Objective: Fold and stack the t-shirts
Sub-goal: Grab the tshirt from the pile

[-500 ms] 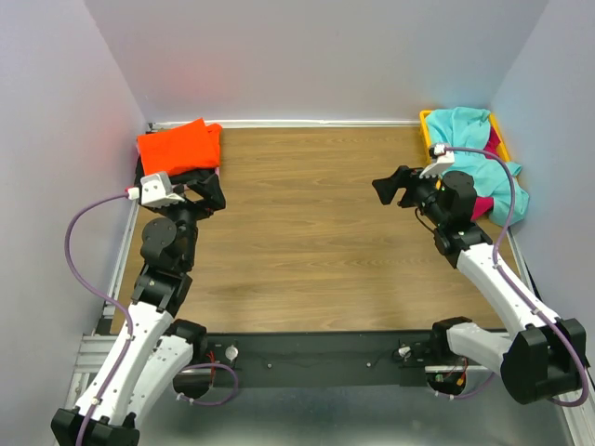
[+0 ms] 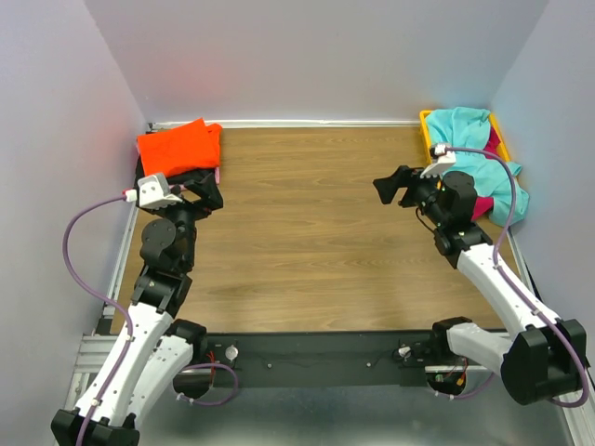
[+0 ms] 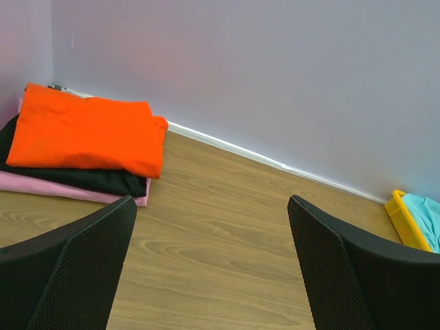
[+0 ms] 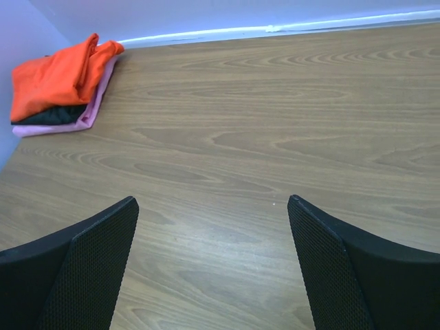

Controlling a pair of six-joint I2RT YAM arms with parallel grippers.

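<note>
A folded stack of t-shirts lies in the far left corner: an orange-red one (image 2: 178,146) (image 3: 82,134) (image 4: 58,82) on top, a black one (image 3: 75,177) under it and a pale pink one (image 3: 69,191) at the bottom. A crumpled turquoise t-shirt (image 2: 474,149) (image 3: 426,216) fills the yellow tray, with a bit of magenta cloth (image 2: 483,206) beside it. My left gripper (image 2: 209,190) (image 3: 212,203) hovers open just in front of the stack, holding nothing. My right gripper (image 2: 392,189) (image 4: 213,201) is open over bare wood, left of the tray, facing the stack.
The yellow tray (image 2: 426,125) (image 3: 402,218) sits in the far right corner against the wall. Pale walls close in the wooden table (image 2: 307,223) on the left, back and right. The arms' bases stand along the near edge.
</note>
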